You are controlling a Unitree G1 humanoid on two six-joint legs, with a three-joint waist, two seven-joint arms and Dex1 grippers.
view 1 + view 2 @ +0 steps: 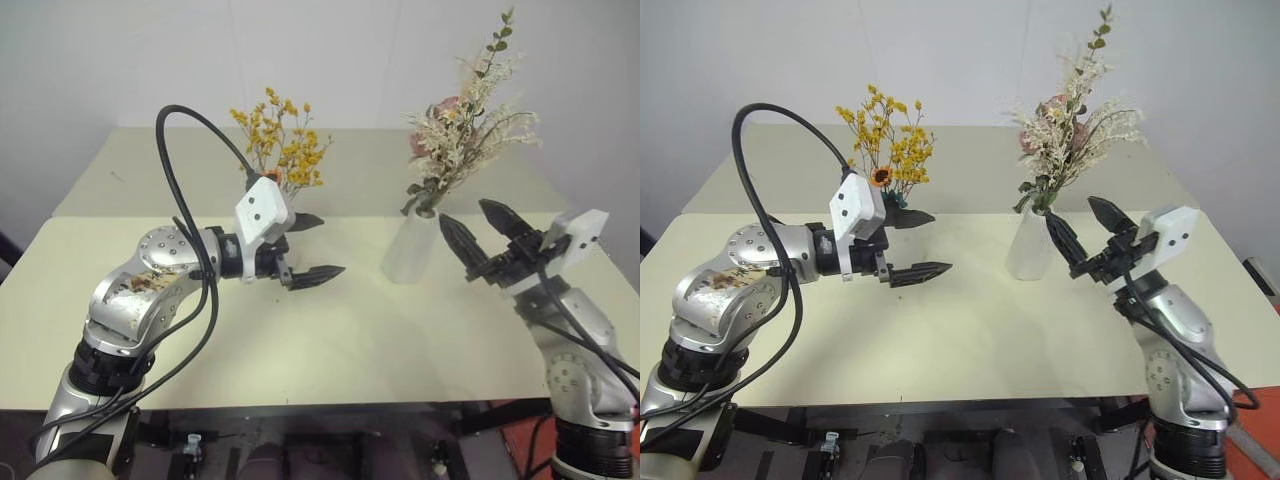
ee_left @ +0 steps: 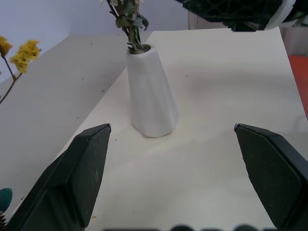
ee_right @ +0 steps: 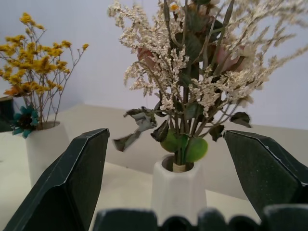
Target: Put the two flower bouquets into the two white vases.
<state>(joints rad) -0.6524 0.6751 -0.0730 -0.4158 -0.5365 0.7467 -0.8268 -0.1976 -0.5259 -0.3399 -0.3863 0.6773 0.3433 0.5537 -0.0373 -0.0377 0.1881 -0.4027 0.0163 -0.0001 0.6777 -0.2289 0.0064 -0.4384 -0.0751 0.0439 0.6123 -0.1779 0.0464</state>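
**What we cannot fully see**

In the head views, the left gripper (image 1: 306, 248) and its wrist camera block cover the vase under the yellow-orange bouquet (image 1: 280, 140), so we see only its blossoms and upper stems there. In the right wrist view that vase (image 3: 44, 149) is partly behind a black finger (image 3: 67, 185), and the second vase (image 3: 177, 192) is cut off below by the gripper's base. The left wrist view crops the pale bouquet (image 2: 129, 21) at the top edge, leaving only stems; the right gripper (image 2: 240, 12) shows as a cropped dark shape.
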